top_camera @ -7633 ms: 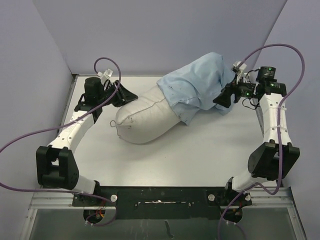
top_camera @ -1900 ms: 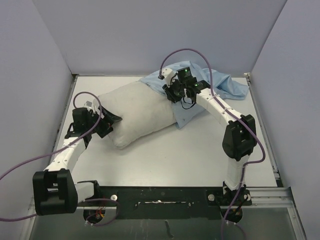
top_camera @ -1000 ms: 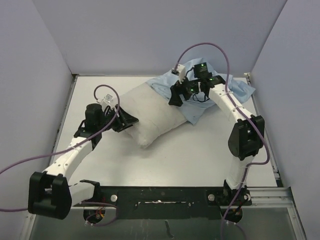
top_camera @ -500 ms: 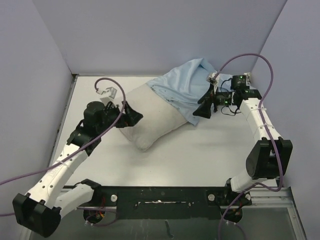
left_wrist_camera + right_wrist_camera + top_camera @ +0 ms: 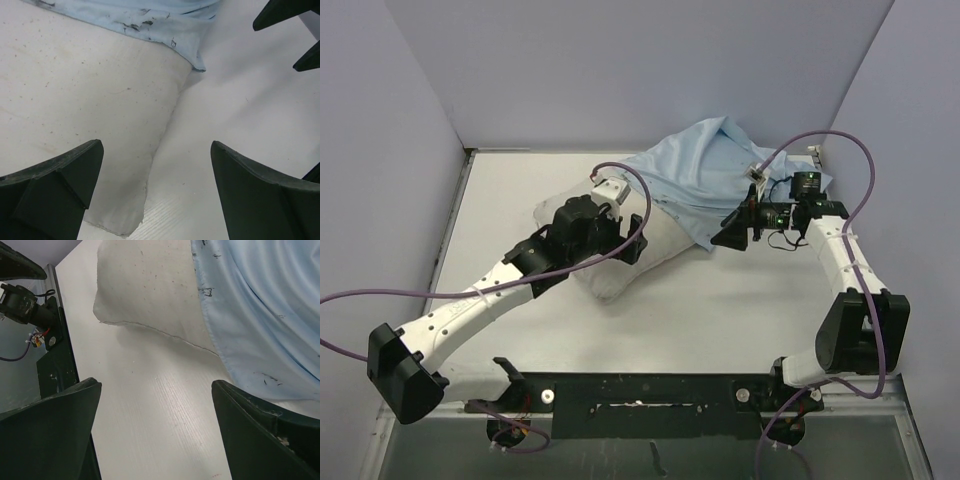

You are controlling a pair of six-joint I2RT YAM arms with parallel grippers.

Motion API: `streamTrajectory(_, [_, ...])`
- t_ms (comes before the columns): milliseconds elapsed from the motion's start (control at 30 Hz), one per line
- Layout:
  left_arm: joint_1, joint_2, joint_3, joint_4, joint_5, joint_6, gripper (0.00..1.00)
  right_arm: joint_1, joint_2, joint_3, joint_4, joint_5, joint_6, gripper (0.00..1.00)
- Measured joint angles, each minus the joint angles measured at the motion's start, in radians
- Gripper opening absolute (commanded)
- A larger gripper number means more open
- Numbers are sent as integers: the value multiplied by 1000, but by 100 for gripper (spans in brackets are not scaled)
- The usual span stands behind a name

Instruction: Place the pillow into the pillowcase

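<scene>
Both spread wide, nothing gripped: left tool (image 5: 628,248) sits over the bare end of the pillow (image 5: 603,281), right tool (image 5: 728,232) just beside the pillowcase (image 5: 705,165) hem. Pillow lies mid-worktop (image 5: 720,310), far end inside the pillowcase, near end out.

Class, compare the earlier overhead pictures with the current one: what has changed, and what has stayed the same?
The left gripper left the pillow's left end and swung right; it now hovers open over the pillow's near edge. The right gripper reached to the pillowcase's mouth, then drew back right, open beside the hem. The pillow stays partly inside the pillowcase.
</scene>
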Motion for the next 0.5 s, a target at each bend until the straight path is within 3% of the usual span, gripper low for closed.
streamTrajectory(233, [1,13,13,53,8,46,85,0,-14,-28,36,-9,19,98])
streamTrajectory(500, [-182,188,158,-76,-90,270,89,0,-14,-34,50,-10,23,98])
